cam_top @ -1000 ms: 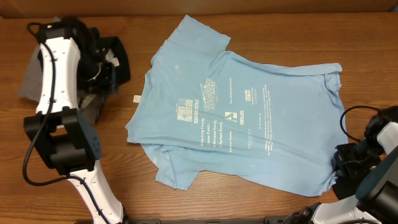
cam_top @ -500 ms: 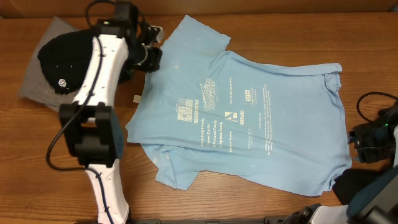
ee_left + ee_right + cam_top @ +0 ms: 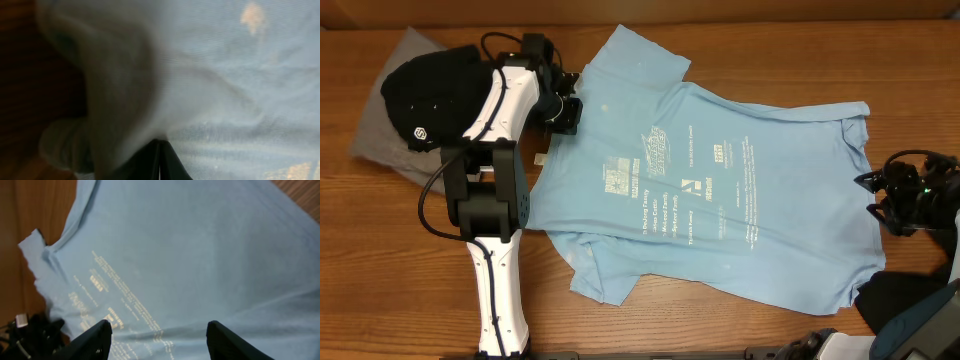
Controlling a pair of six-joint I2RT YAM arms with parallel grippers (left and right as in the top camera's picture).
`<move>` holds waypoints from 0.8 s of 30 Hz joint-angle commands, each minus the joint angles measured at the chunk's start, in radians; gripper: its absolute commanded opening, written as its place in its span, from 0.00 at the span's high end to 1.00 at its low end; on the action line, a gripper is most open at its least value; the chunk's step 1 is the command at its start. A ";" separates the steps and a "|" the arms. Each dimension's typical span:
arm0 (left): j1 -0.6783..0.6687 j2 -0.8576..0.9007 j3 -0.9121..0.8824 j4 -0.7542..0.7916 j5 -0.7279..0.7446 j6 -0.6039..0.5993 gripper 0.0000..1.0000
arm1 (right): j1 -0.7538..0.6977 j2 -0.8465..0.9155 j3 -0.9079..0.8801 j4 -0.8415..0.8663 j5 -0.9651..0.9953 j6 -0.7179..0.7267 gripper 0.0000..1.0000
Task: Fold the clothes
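- We are looking at the light blue T-shirt, which is lying spread out flat in the middle of the table.
- Its white words and pictures are facing up, and its neck end is pointing to our left.
- Our left gripper is sitting at the shirt's edge by the neck. Its jaws are squeezed together and are pinching the blue cloth, which is bunching up in the left wrist view.
- Our right gripper is waiting at the shirt's far right edge. Its fingers are standing wide apart and are gripping nothing, with the blue cloth showing between them.
- A black T-shirt is resting in a lump on a grey T-shirt in the top left corner, apart from the blue one.
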 commanded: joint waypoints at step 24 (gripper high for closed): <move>0.115 -0.161 0.455 -0.396 -0.023 -0.076 0.60 | 0.267 0.071 -0.039 0.016 0.439 0.235 0.51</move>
